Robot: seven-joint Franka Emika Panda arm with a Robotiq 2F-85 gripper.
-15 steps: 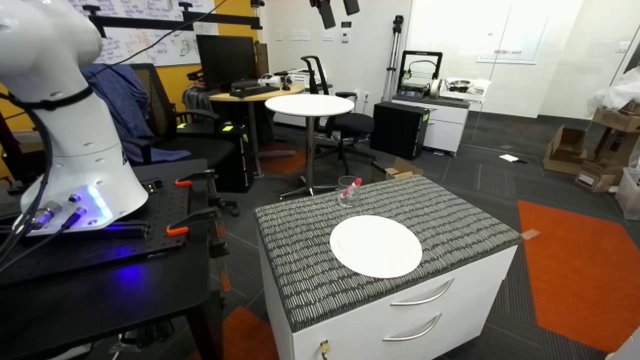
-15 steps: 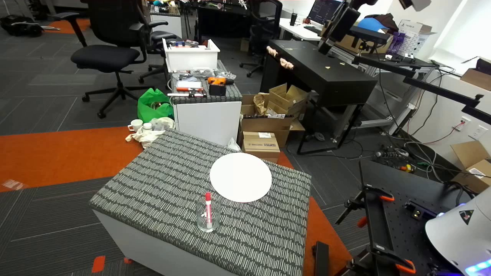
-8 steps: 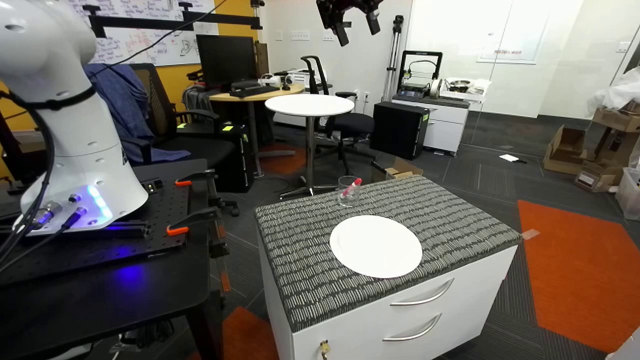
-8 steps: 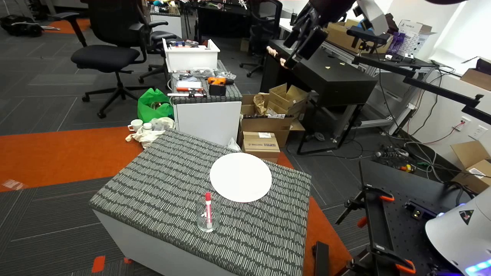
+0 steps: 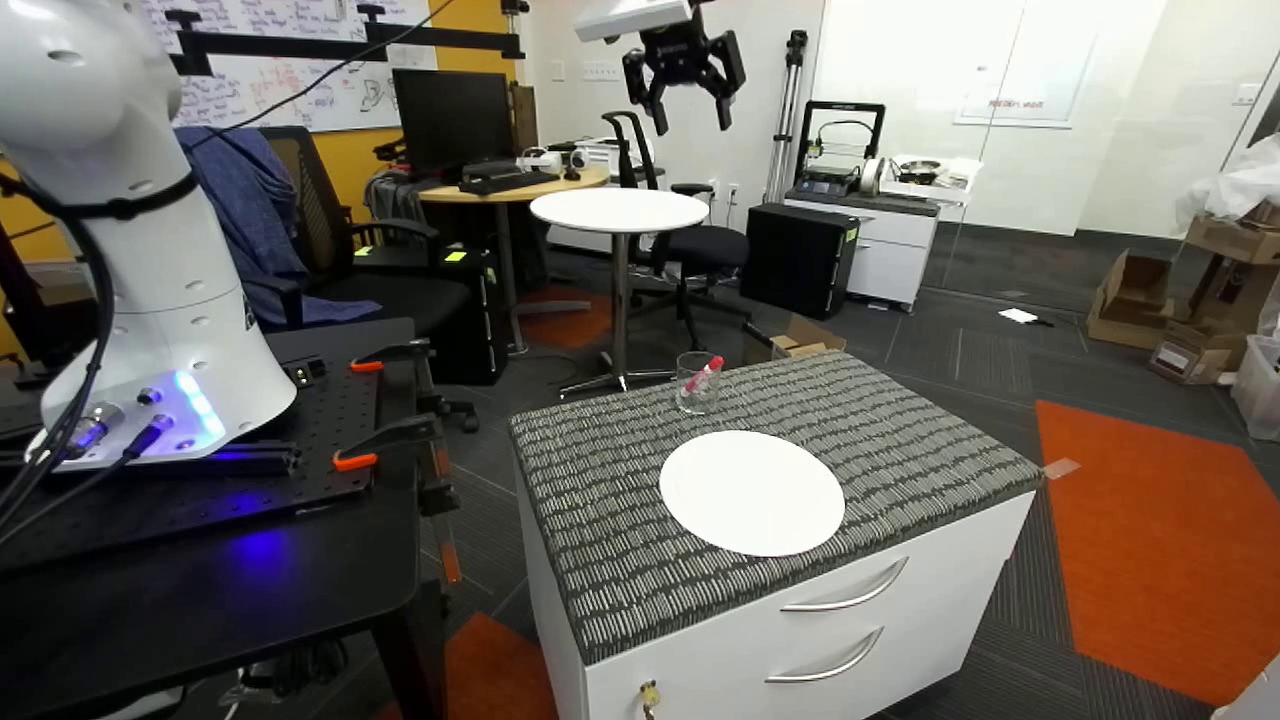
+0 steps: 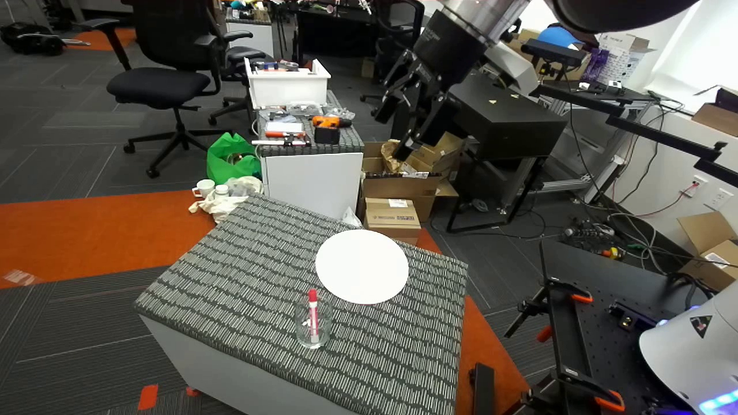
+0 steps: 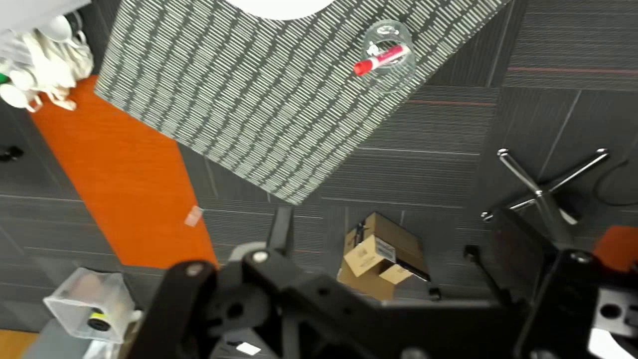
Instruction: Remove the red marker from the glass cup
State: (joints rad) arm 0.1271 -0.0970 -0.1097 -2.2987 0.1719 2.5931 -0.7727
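Starting at the left in an exterior view, we see the patterned top of the table (image 6: 230, 271). Next comes the glass cup (image 6: 324, 324), standing upright on it, and inside the cup is the red marker (image 6: 313, 316), red end upward and just above the rim. In the wrist view that end pokes out past the rim toward 8 o'clock, so the marker leans rather than standing straight. Further right, at the cup's 1 o'clock, the white plate (image 6: 362, 267) lies near but apart. Furthest right, at 12 o'clock from the plate, the hand (image 6: 391, 136) hangs well apart from everything on the table, its 2 fingers spread with nothing between them.

We judge the marker light and stiff, its smooth barrel probably slippery if pinched off-centre. The cup is likely fragile and easy to tip, so we would keep the fingers off its wall. The best hold seems to be the red end where it clears the rim: we would straddle it from above, squeeze gently and draw it upward along its lean before any sideways move. Gripping lower, inside the cup, would risk knocking the rim.
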